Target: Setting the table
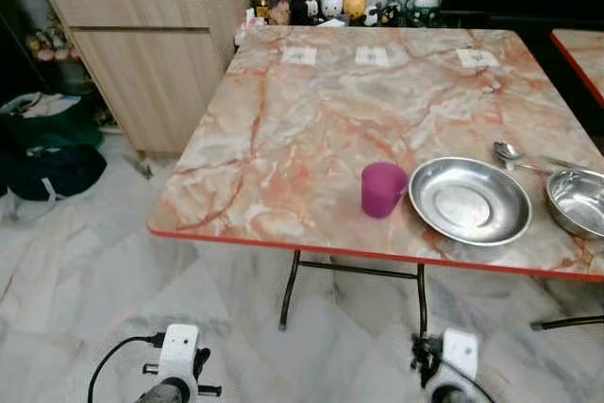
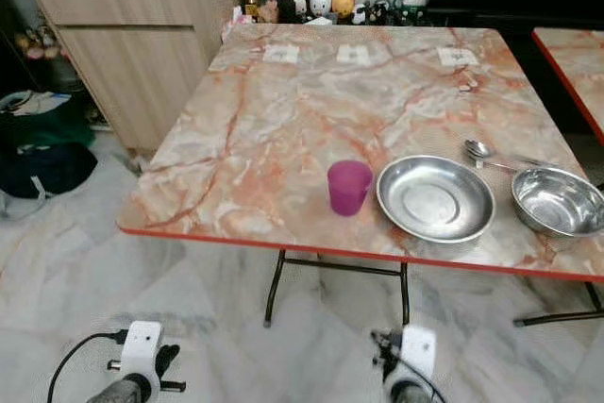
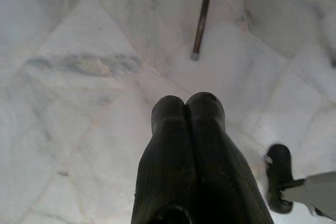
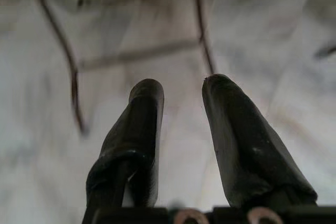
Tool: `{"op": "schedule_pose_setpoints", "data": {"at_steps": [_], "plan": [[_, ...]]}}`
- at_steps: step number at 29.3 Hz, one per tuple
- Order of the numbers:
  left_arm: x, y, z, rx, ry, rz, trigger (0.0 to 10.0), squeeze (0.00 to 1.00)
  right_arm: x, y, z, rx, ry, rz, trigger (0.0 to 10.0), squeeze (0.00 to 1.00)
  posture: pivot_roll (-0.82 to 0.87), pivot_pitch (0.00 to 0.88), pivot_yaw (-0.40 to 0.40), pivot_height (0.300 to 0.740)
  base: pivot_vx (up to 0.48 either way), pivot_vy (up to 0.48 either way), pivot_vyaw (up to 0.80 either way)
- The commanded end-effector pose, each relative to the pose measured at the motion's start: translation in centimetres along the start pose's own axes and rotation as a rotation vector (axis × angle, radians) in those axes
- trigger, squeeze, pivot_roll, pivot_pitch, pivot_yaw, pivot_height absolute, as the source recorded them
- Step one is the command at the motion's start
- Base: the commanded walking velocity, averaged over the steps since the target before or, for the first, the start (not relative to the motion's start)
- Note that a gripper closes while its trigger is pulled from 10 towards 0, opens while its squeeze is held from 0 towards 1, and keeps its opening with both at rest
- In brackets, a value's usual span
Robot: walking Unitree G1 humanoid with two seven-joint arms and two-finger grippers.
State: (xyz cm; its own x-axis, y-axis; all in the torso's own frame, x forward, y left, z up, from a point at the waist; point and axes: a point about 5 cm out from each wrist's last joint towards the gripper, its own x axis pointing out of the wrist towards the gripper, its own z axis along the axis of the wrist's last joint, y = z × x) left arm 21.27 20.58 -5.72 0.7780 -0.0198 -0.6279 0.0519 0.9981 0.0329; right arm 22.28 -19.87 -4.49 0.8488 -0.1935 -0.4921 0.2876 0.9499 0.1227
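Observation:
A purple cup [image 1: 382, 189] stands near the front edge of the marble-patterned table [image 1: 311, 129]. To its right lies a shallow steel plate [image 1: 469, 200], then a steel bowl [image 1: 578, 202] at the right edge. A spoon [image 1: 511, 154] rests behind them. Both arms hang low in front of the table, over the floor. In the left wrist view my left gripper [image 3: 187, 103] is shut with nothing in it. In the right wrist view my right gripper [image 4: 182, 88] is open, empty, and points at the floor.
A wooden cabinet [image 1: 151, 44] stands at the back left, with dark bags [image 1: 47, 153] on the floor beside it. Small figurines and jars [image 1: 321, 5] line the wall behind the table. A second table's corner [image 1: 580, 49] shows at the right. Black table legs [image 1: 288, 290] stand below.

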Motion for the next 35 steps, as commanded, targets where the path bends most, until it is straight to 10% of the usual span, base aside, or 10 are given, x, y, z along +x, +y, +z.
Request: {"op": "schedule_pose_setpoints", "data": {"at_steps": [1, 19, 27, 35], "plan": [[-0.2, 0.1, -0.4, -0.008, 0.001, 0.007, 10.0, 0.0, -0.2, -0.5, 0.2, 0.028, -0.037, -0.04, 10.0, 0.0, -0.04, 0.066, -0.024, 0.74, 0.0, 0.0, 0.0], [-0.4, 0.2, -0.9, -0.015, 0.013, 0.017, 10.0, 0.0, -1.2, -2.1, 0.1, 0.011, -0.052, -0.108, 10.0, 0.0, -0.05, 0.05, -0.039, 0.74, 0.0, 0.0, 0.0], [-0.4, 0.4, -1.0, -0.008, 0.022, 0.013, 10.0, 0.0, -7.0, -4.4, 3.8, -0.048, -0.214, -0.159, 10.0, 0.0, -0.08, 0.07, -0.041, 0.74, 0.0, 0.0, 0.0], [-0.5, 0.3, -1.1, -0.007, 0.025, 0.01, 10.0, 0.0, -8.4, -3.8, 4.7, -0.067, -0.27, -0.126, 10.0, 0.0, -0.08, 0.071, -0.042, 0.74, 0.0, 0.0, 0.0]]}}
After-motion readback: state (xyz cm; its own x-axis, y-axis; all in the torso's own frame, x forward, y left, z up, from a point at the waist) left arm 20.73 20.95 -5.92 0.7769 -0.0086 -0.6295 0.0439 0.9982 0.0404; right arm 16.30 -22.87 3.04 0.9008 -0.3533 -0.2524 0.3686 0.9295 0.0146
